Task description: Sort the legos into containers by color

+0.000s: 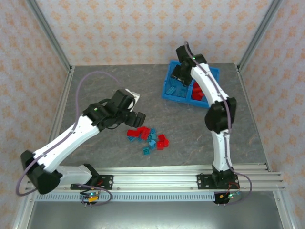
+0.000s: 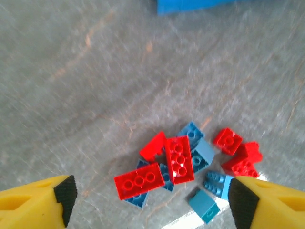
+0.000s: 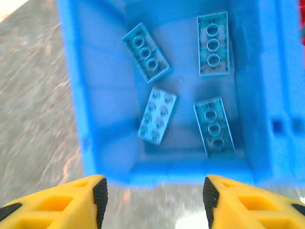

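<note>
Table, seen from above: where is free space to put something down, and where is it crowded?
Free: the wide far-left stretch of table, between the left rail and the bin; the strip between the bin and the brick pile; the near-right corner beyond the right arm. Crowded: the pile, close by the open left gripper.

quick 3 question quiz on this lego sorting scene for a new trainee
1. True or false: the right gripper is open and holds nothing.
2. How many teal bricks lie in the bin compartment seen by the right wrist camera? A) two B) four C) seven
3. Fill in: the loose pile below the open left gripper mixes red and ____ bricks.

Key: 1 true; 2 B; 3 teal
</note>
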Tool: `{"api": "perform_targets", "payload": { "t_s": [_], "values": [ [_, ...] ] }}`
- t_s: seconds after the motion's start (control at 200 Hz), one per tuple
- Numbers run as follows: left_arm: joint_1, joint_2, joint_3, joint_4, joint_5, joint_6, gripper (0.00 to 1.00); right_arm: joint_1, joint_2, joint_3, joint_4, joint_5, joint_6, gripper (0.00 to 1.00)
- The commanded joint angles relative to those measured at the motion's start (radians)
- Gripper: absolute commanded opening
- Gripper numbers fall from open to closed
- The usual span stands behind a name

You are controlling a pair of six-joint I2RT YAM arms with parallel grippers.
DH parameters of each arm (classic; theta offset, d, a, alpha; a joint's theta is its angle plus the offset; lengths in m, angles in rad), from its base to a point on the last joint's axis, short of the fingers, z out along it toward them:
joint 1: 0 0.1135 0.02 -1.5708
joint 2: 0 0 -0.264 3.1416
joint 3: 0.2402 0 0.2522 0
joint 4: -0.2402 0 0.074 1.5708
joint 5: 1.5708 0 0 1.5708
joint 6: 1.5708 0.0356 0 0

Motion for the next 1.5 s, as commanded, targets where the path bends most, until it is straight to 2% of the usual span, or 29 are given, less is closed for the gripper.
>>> {"api": "perform_targets", "payload": {
  "t_s": [0.0, 0.23, 0.4, 0.561, 0.781, 1.066, 1.141, 1.331, 1.411, 1.497],
  "values": [
    [-0.001, 0.076, 0.017, -0.071, 0.077, -0.053, 0.81, 0.031, -0.275, -0.205, 0.032, -0.047, 0.001, 0.6],
    [-0.017, 0.326, 0.083, -0.129, 0.172, -0.035, 0.77, 0.055, -0.699, -0.694, 0.082, 0.002, 0.133, 0.64],
    [-0.036, 0.455, 0.114, -0.121, 0.204, -0.028, 0.76, 0.057, -0.889, -0.862, 0.069, 0.042, 0.198, 0.65],
    [-0.038, 0.528, 0.129, -0.092, 0.258, -0.034, 0.73, 0.061, -0.975, -0.903, 0.05, 0.067, 0.232, 0.66],
    [-0.038, 0.589, 0.13, -0.081, 0.185, -0.039, 0.68, 0.07, -1.009, -0.891, 0.021, 0.065, 0.25, 0.67],
    [-0.038, 0.618, 0.12, -0.047, 0.089, -0.053, 0.54, 0.151, -1.023, -0.86, -0.033, -0.127, 0.197, 0.66],
    [-0.037, 0.622, 0.117, -0.04, 0.066, -0.058, 0.49, 0.19, -1.039, -0.872, -0.023, -0.146, 0.218, 0.66],
    [-0.037, 0.63, 0.11, -0.041, -0.004, -0.06, 0.49, 0.266, -1.053, -0.902, 0.031, -0.2, 0.254, 0.65],
    [-0.036, 0.621, 0.102, -0.02, 0.001, -0.056, 0.39, 0.291, -1.046, -0.903, 0.028, -0.192, 0.262, 0.65],
    [-0.036, 0.607, 0.101, 0.002, 0.02, -0.054, 0.38, 0.306, -1.041, -0.908, 0.042, -0.181, 0.273, 0.65]
  ]
}}
